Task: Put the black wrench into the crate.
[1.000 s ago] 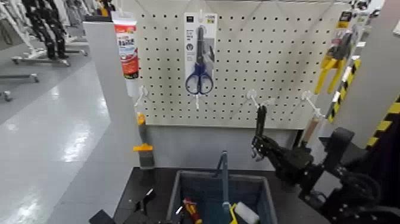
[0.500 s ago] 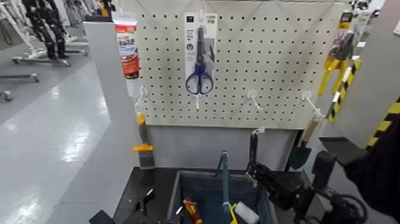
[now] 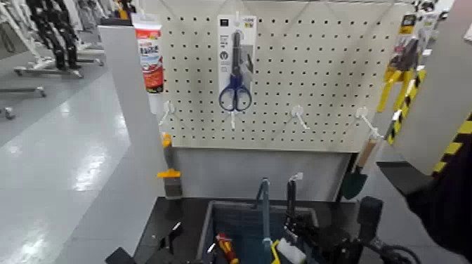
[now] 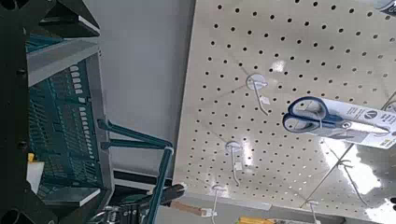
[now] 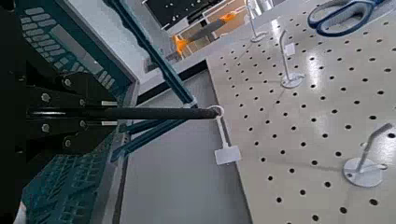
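The right hand (image 3: 295,235) grips the black wrench (image 3: 291,199) upright over the crate (image 3: 211,223), at 5 o'clock. The left hand (image 3: 165,242), at 7 o'clock, seems idle; its grip is open and empty.

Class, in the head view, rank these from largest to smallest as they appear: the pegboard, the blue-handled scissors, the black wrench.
1. Pegboard, by far the largest.
2. Blue-handled scissors, clearly longer than what shows of the wrench.
3. Black wrench, partly hidden in the right tool.
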You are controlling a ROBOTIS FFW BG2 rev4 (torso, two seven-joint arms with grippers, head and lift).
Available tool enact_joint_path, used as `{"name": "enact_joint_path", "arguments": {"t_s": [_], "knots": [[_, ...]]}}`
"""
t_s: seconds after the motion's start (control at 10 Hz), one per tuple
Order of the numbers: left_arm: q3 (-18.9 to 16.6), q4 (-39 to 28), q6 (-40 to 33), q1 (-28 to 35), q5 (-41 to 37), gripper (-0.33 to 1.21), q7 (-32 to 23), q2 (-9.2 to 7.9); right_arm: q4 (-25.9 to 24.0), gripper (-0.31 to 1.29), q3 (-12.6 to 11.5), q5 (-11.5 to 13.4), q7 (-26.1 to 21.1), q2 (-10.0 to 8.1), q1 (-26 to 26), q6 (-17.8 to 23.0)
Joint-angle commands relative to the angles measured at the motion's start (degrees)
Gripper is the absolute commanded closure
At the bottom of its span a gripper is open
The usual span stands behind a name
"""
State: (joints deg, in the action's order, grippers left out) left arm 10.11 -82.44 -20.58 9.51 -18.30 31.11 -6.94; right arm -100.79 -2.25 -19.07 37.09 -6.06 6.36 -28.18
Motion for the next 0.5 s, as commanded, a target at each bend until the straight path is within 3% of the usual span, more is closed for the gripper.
{"name": "enact_joint_path", "arguments": {"t_s": [0.1,0.3,0.5], "knots": [[0.0,0.0,-0.1,0.0,0.0,0.11,0.0,0.0,1.7,1.1,0.1,0.0,0.1,0.09,0.5,-0.7],[0.1,0.0,-0.1,0.0,0.0,0.11,0.0,-0.09,2.9,1.01,0.1,-0.1,0.2,0.26,0.4,-2.9],[0.1,0.0,-0.2,-0.1,0.0,0.11,0.1,-0.18,2.9,0.06,-0.3,-1.0,0.2,0.44,0.3,-3.5]]}}
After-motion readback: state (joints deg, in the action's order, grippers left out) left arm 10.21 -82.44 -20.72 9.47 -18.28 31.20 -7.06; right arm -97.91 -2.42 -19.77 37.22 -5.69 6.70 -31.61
